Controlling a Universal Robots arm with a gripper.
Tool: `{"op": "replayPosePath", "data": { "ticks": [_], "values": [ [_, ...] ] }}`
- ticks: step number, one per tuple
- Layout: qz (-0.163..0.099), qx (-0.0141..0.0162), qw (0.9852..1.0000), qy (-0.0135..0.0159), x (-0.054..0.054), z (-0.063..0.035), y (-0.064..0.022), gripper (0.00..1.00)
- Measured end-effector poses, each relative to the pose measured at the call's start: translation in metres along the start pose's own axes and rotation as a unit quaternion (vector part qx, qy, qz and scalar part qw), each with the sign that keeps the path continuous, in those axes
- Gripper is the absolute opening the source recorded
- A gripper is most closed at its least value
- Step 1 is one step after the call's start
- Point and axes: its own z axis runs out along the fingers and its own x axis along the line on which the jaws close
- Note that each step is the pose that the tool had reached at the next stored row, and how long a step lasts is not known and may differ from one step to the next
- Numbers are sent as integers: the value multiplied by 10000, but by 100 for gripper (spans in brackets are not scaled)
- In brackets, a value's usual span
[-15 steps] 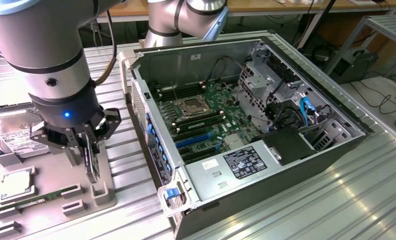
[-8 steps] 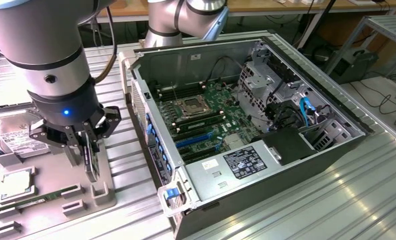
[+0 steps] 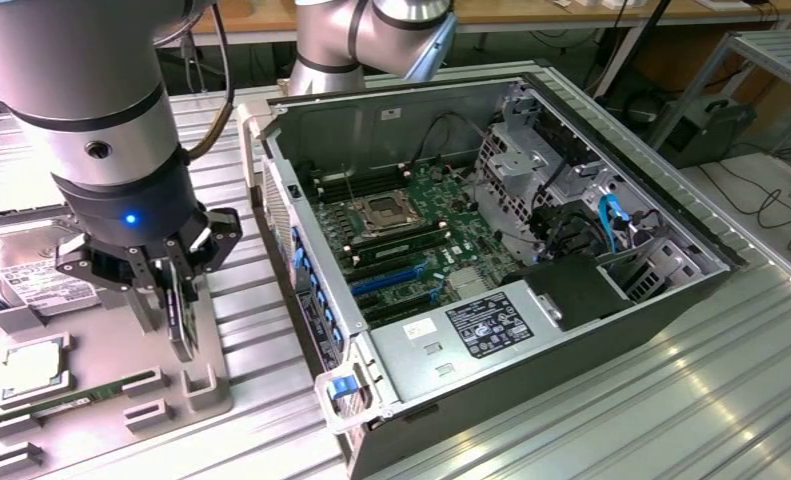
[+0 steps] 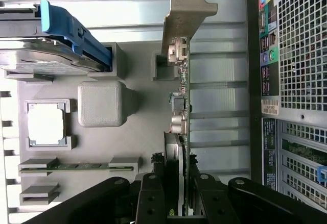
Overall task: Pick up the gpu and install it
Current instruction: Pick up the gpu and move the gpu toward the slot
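Your gripper (image 3: pixel 166 300) is pinched narrowly on the gpu (image 3: pixel 182 325) at the lower left of the exterior view, over the gray fixture tray (image 3: pixel 102 335) — so the pick is under way. I can't tell whether it has cleared its holder. Installing is all left: the open computer case (image 3: pixel 368 110) sits mid-frame. The card stands on edge, its long axis seemingly level alongside the case — the silver bracket (image 4: pixel 186 9) at the end away from the fingers (image 4: pixel 149 193).

One gpu (image 4: pixel 185 106), one hard drive (image 4: pixel 30 60) and one memory stick (image 4: pixel 76 166) were visible. So were one processor (image 4: pixel 46 124) and one computer case (image 3: pixel 502 250).
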Motion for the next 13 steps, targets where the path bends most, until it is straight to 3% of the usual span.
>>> {"op": "replayPosePath", "data": {
  "ticks": [13],
  "values": [
    [0, 6, 10000, 0, -8, -141, 6, 27]
  ]
}}
